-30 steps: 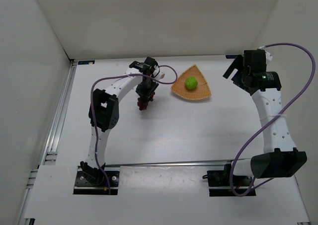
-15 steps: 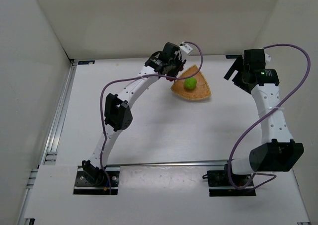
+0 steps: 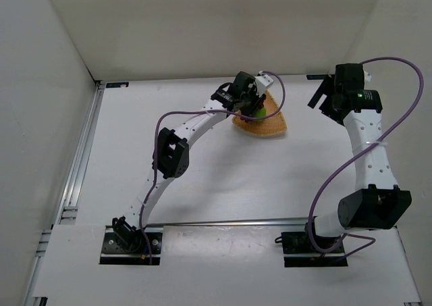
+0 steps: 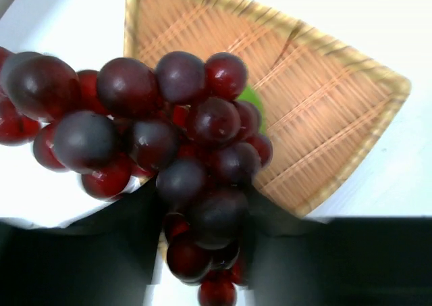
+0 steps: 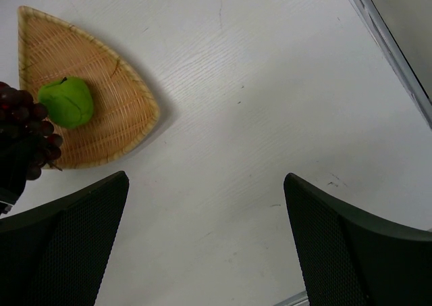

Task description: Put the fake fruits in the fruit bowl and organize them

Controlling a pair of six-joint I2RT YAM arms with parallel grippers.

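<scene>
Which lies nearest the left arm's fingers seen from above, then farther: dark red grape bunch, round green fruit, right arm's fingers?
1. Dark red grape bunch, held by them.
2. Round green fruit, close by in tan wicker basket.
3. Right arm's fingers, far right.

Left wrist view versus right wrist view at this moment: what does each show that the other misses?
Only the left wrist: the grape bunch close up, individual grapes distinct, hanging in front of the wicker basket and hiding all but a sliver of the green fruit.
Only the right wrist: the green fruit uncovered, lying inside the basket, and the right gripper open above bare table.
Both: basket, green fruit and grapes, though the right wrist catches just the bunch's edge at its left border.
</scene>
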